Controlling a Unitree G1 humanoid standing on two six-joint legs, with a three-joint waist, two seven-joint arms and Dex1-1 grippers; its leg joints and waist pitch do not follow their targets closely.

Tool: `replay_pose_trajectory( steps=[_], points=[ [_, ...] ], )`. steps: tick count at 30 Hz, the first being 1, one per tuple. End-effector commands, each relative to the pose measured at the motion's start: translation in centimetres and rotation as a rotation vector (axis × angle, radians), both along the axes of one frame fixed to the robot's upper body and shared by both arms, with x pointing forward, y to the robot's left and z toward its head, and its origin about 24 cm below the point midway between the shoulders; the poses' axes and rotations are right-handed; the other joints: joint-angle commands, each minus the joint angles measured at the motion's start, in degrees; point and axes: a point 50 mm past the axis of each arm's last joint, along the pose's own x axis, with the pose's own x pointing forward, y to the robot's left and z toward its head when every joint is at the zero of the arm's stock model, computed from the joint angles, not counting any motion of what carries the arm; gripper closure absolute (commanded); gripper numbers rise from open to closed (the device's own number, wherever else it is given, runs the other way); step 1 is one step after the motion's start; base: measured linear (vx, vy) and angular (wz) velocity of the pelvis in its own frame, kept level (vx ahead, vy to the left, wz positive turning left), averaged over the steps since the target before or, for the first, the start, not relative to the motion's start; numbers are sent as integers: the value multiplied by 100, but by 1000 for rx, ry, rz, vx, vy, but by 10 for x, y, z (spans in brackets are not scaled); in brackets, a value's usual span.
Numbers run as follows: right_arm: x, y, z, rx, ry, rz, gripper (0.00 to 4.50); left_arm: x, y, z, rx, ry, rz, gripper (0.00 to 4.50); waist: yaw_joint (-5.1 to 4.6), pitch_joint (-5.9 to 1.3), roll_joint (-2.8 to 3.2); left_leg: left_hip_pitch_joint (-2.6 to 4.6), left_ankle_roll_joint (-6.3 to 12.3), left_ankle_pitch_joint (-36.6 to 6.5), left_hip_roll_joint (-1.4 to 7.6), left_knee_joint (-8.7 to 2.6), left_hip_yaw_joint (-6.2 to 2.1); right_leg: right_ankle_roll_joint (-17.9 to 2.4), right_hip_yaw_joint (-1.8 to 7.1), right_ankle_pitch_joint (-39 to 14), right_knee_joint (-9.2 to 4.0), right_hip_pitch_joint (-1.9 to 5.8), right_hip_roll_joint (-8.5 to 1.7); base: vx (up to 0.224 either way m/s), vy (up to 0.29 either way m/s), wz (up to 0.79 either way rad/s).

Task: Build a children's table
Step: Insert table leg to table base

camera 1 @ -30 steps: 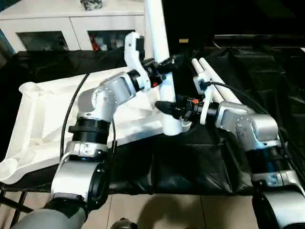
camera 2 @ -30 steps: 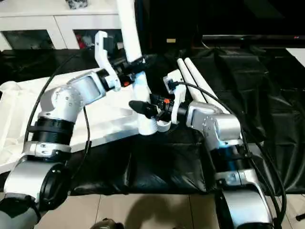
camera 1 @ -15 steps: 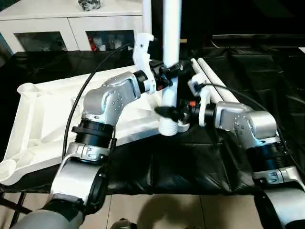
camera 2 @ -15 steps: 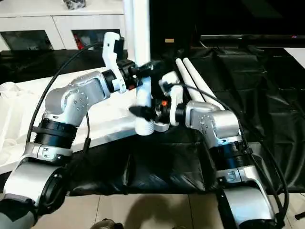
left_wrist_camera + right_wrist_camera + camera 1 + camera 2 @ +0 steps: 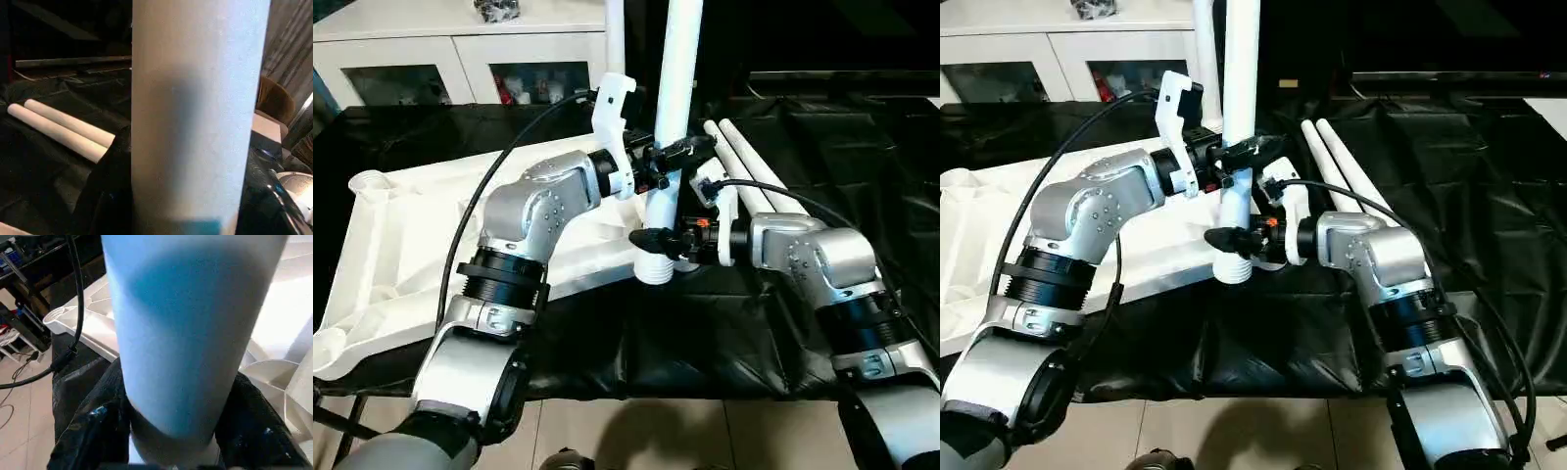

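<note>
A smooth white tubular leg [image 5: 677, 88] is held nearly upright over the near corner of the white plastic tabletop [image 5: 401, 245], which is laid underside up on a counter [image 5: 705, 333] draped in crinkled, glossy black sheeting. The leg's ribbed, flared end [image 5: 653, 268] is seen just above the tabletop's near edge, at the corner socket (whether it is seated cannot be told). The left end effector [image 5: 671, 155] is closed on the leg partway up its shaft; the right end effector [image 5: 658, 238] is closed on the same leg lower down, just above the flared end. In the wrist views the matte round tube is flanked closely on both sides by black fingers [image 5: 105, 191].

The tabletop's underside is marked by raised ribs, and a round socket [image 5: 372, 182] is visible at its far left corner. Two more white tubular legs [image 5: 749, 171] are laid side by side, touching, on the black sheeting behind the right forearm. A second upright white tube [image 5: 615, 39] is seen behind the held leg. A white cabinet [image 5: 460, 49] with glass doors is placed beyond the counter.

Compared with a second ago, the leg has been brought from a leftward lean to almost vertical, and its flared end has been shifted slightly leftward.
</note>
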Motion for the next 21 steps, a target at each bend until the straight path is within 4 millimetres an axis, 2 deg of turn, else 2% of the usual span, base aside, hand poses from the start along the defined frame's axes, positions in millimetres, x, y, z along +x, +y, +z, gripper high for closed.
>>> replay_pose_trajectory(
  steps=[1, 10, 12, 21],
  points=[
    [3, 1, 6, -7, -32, -5, 253, -5, -3, 4, 4, -20, -43, 267, 16, -491, -120, 81, 312, -273, 184, -297, -122, -1244, 244, -518, -331, 366, -376, 0, 0, 0],
    [3, 1, 5, 4, -38, -9, 259, -4, -3, 3, 12, -19, -45, 267, 17, -494, -101, 86, 292, -287, 186, -298, -125, -1246, 243, -507, -331, 366, -376, 0, 0, 0],
    [3, 1, 5, 5, -42, -11, 189, -4, -2, 3, 17, -21, -45, 267, 13, -493, -106, 80, 296, -284, 184, -298, -125, -1257, 243, -465, -329, 370, -376, 0, 0, 0],
    [3, 1, 4, 0, -49, -13, 184, -5, -2, 2, 36, -33, -57, 267, 14, -495, -108, 83, 306, -273, 186, -297, -124, -1278, 244, -431, -324, 370, -376, 0, 0, 0]
  ],
)
